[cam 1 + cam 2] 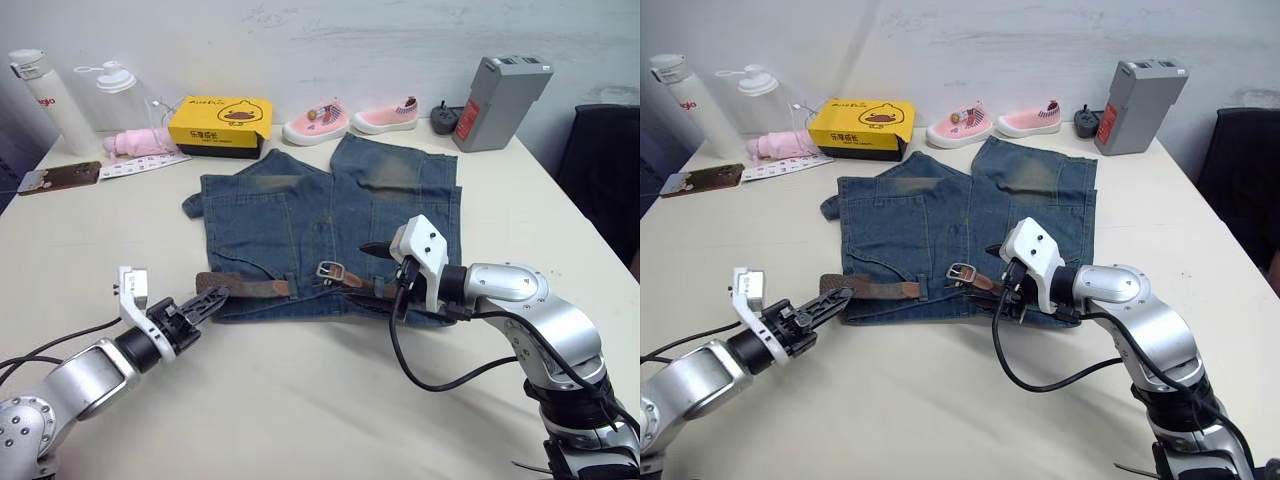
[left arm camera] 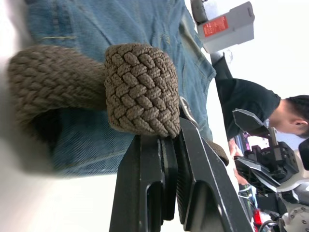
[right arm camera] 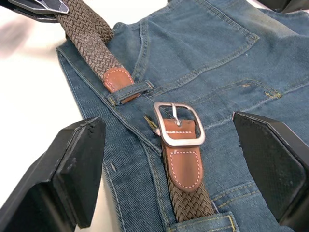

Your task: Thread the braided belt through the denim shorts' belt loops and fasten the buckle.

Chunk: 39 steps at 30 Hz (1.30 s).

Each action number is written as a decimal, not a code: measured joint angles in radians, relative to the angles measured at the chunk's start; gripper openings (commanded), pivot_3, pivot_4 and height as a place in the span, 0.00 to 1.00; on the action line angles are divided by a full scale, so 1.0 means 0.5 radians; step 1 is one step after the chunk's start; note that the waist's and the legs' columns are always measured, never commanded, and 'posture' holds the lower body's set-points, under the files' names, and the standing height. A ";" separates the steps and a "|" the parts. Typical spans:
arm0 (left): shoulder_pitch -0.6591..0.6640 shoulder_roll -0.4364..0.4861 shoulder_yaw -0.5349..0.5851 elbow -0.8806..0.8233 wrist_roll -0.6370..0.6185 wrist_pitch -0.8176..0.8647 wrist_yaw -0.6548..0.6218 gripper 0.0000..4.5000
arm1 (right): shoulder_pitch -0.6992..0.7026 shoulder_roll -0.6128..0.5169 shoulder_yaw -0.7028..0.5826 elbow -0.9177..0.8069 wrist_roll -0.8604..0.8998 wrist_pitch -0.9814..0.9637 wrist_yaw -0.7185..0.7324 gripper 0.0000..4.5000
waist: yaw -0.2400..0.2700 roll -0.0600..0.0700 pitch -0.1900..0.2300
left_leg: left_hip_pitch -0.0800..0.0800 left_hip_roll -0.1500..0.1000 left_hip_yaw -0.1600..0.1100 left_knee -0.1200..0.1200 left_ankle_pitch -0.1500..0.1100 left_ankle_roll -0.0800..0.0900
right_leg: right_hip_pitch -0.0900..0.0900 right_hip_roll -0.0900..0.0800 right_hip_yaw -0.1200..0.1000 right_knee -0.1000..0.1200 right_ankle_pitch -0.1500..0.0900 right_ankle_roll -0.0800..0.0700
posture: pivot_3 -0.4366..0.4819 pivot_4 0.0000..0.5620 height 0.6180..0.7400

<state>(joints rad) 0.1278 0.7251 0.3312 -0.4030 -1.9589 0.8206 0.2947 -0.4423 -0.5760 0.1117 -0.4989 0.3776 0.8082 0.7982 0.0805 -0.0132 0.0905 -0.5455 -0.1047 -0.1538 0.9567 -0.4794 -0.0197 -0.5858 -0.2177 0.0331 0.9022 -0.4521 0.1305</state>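
The denim shorts (image 1: 330, 215) lie flat on the table (image 1: 300, 400), waistband toward me. The braided belt (image 1: 250, 287) runs along the waistband. Its leather-capped tip sits under a belt loop (image 3: 131, 91), a little apart from the silver buckle (image 3: 179, 124). My left gripper (image 1: 207, 299) is shut on a folded bend of the belt (image 2: 140, 87) just off the shorts' left edge. Over the buckle (image 1: 332, 270) hovers my right gripper (image 1: 388, 275), open, its fingers (image 3: 79, 164) spread wide to either side with nothing between them.
Along the far edge stand two bottles (image 1: 45, 100), a yellow box (image 1: 220, 120), pink shoes (image 1: 315, 125) and a grey box (image 1: 500, 100). A phone (image 1: 60, 177) lies far left. A dark chair (image 1: 605, 160) is at the right. A person (image 2: 251, 101) sits to the right of the table.
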 measured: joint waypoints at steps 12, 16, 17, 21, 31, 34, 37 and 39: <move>-0.560 0.173 -0.360 0.378 0.468 0.293 -0.288 0.00 | -0.064 -0.058 0.225 0.075 -0.189 -0.241 -0.002 0.99 | -0.005 0.000 0.000 | 0.005 -0.004 -0.001 -0.004 0.003 0.000 | -0.001 0.002 -0.002 -0.004 0.007 0.014 | 0.48 0.27 0.00; -0.688 0.225 -0.471 0.450 0.759 0.401 -0.525 0.00 | -0.099 -0.049 0.366 0.171 -0.405 -0.496 -0.042 0.99 | -0.010 -0.003 -0.001 | 0.005 -0.006 -0.001 -0.012 0.008 -0.003 | -0.002 0.002 -0.002 -0.008 0.019 0.037 | 0.48 0.27 0.00; -0.721 0.235 -0.491 0.464 0.856 0.425 -0.605 0.00 | -0.115 -0.046 0.398 0.199 -0.460 -0.575 -0.054 0.99 | -0.011 -0.005 -0.002 | 0.006 -0.006 -0.001 -0.019 0.014 -0.010 | -0.002 0.002 -0.002 -0.012 0.022 0.041 | 0.48 0.27 0.00; -0.845 0.279 -0.578 0.535 1.214 0.431 -0.894 0.00 | -0.138 -0.031 0.433 0.258 -0.597 -0.777 -0.063 0.99 | -0.011 -0.008 -0.004 | 0.005 -0.004 -0.004 -0.025 0.017 -0.013 | -0.003 0.001 -0.001 -0.016 0.022 0.042 | 0.48 0.27 0.00; -1.102 0.195 -0.869 0.597 2.078 0.186 -1.589 0.00 | -0.139 -0.052 0.496 0.381 -0.869 -1.110 -0.004 0.99 | -0.008 -0.012 0.000 | 0.004 -0.008 -0.004 -0.027 0.024 -0.011 | 0.000 0.002 -0.003 -0.025 0.034 0.064 | 0.48 0.27 0.00; -1.126 0.152 -0.931 0.627 2.275 0.062 -1.743 0.00 | -0.110 -0.087 0.506 0.382 -0.909 -1.162 0.027 0.99 | -0.008 -0.011 0.001 | 0.004 -0.007 -0.003 -0.027 0.024 -0.011 | 0.000 0.001 -0.003 -0.026 0.036 0.067 | 0.48 0.27 0.00; -1.135 0.110 -0.938 0.682 2.364 0.001 -1.830 0.00 | -0.087 -0.108 0.510 0.381 -0.935 -1.195 0.052 0.99 | -0.007 -0.011 0.001 | 0.004 -0.008 -0.003 -0.027 0.024 -0.010 | 0.000 0.001 -0.003 -0.027 0.036 0.068 | 0.48 0.27 0.00; -1.141 0.096 -0.938 0.689 2.402 -0.014 -1.864 0.00 | -0.076 -0.120 0.511 0.380 -0.951 -1.218 0.062 0.99 | -0.006 -0.012 0.002 | 0.003 -0.008 -0.004 -0.027 0.025 -0.009 | 0.000 0.001 -0.003 -0.027 0.037 0.070 | 0.48 0.27 0.00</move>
<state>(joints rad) -0.4428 0.7729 -0.1378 -0.0586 -0.7577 0.8133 -0.6373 -0.4803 -0.6359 0.3671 -0.3087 -0.0979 0.1994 0.8293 0.0774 -0.0192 0.0912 -0.5438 -0.1085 -0.1555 0.9431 -0.4671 -0.0242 -0.5857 -0.2172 0.0315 0.8885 -0.4336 0.1654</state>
